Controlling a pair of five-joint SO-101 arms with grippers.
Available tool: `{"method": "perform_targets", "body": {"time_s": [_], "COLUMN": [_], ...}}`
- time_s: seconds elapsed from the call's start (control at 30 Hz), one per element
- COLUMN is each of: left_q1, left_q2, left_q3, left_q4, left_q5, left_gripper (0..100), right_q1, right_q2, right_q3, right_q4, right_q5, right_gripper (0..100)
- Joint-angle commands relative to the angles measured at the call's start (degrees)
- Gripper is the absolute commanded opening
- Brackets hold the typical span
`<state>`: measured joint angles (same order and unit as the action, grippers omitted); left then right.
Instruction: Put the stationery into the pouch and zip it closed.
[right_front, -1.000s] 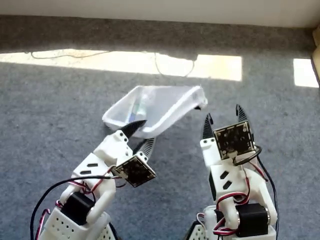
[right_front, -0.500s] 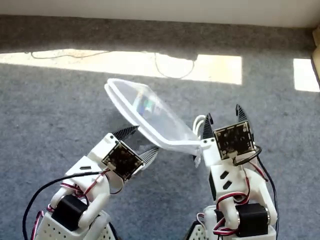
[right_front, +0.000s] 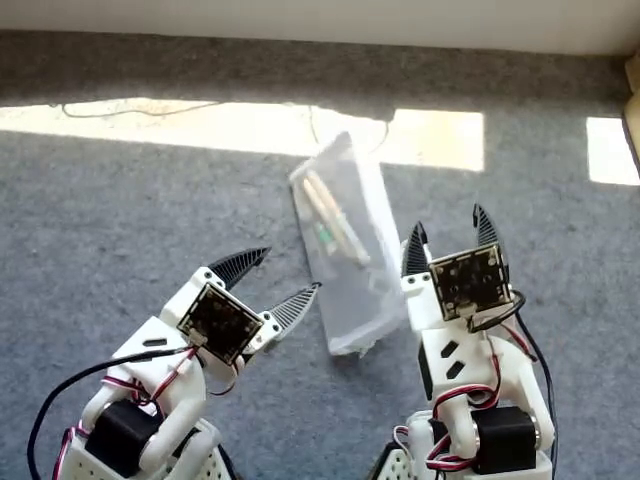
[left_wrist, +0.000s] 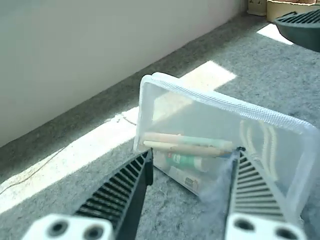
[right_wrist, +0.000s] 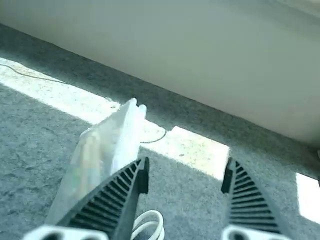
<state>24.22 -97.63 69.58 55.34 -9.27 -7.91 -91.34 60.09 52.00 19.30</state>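
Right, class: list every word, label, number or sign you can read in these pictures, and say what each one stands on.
No text can be read in any view.
Green-and-white stick inside the clear plastic zip pouch: it has a label, but the label is too blurred to read.
Dark square left wrist board and right wrist board: any markings are too small to read.

**Grey carpet, one band of sun**

Coarse grey carpet floor (right_front: 110, 230) lies under my jaws and runs on beyond them. Ahead, a bright strip of sunlight (right_front: 200, 128) crosses it, with a thin dark cable (right_front: 150, 112) trailing along it. Farther ahead stands a plain pale wall (right_wrist: 200, 60).
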Motion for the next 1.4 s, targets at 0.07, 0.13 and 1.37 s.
{"method": "perform_targets", "body": {"time_s": [0.07,0.13,1.37], "left_q1": [0.4,-1.89,-12.53], "left_q2": [-0.13,-0.13,-0.13], "left_q3": [-3.56,-3.56,-3.03], "left_q4": [-0.09,-0.18,-13.19], "left_q5": [2.73,4.57,9.76], "left_gripper": [24,24,1], "right_q1": [-0.31,-0.31,-0.04], "right_q2": [-0.4,-0.4,-0.57], "right_q3": [-2.86,-2.86,-4.53], "right_q4": [-1.54,-1.54,5.85], "right_q5": [-0.7,-0.7,-0.7], "right_gripper": [22.8,22.6,0.9]}}
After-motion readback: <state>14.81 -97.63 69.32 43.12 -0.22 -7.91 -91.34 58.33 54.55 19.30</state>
